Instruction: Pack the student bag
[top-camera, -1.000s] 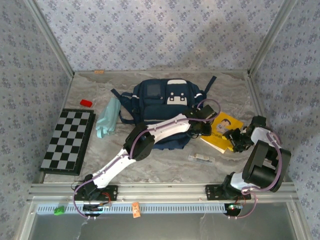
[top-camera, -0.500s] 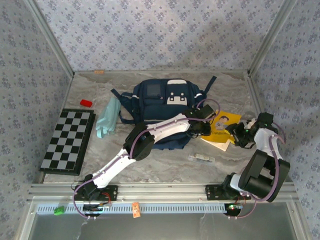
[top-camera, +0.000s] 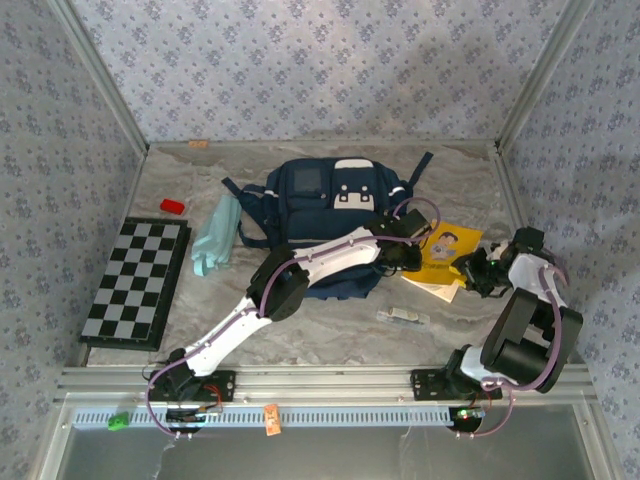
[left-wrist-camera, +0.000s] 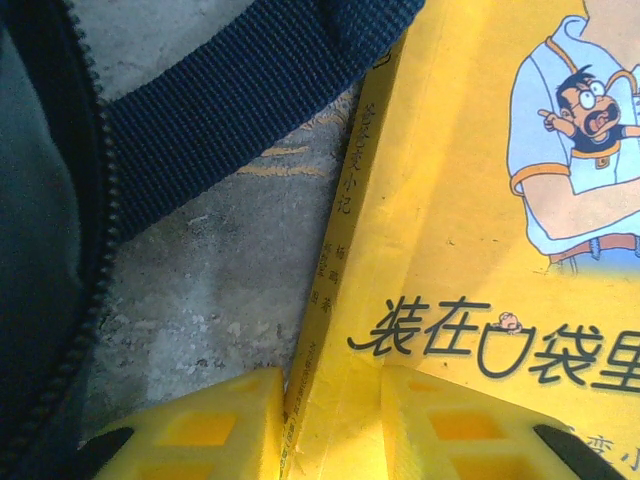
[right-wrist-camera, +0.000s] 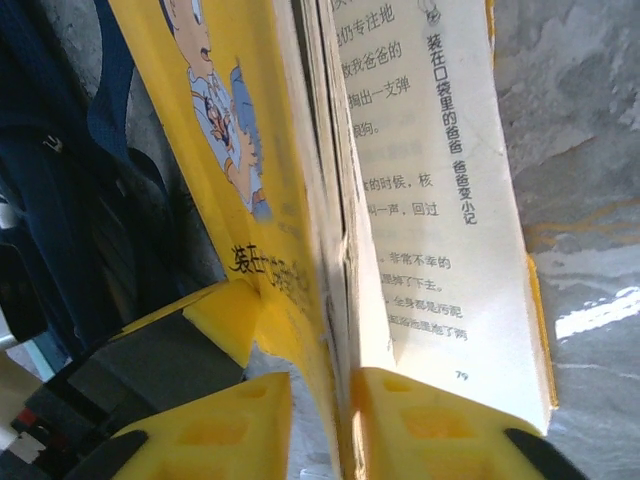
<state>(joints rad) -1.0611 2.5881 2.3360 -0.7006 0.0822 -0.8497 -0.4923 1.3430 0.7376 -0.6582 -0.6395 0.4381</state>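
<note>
Yellow book (top-camera: 452, 247) clamped by outstretched left arm (top-camera: 330, 256) and folded right arm (top-camera: 522, 332).

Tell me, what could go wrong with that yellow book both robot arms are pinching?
The right gripper pinches the cover and some pages of the yellow book, so pages might bend or tear. The left gripper grips near the spine; if the arms pull apart, the book could rip.

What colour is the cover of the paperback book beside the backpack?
The paperback book's cover is bright yellow; left wrist view shows it best.
</note>
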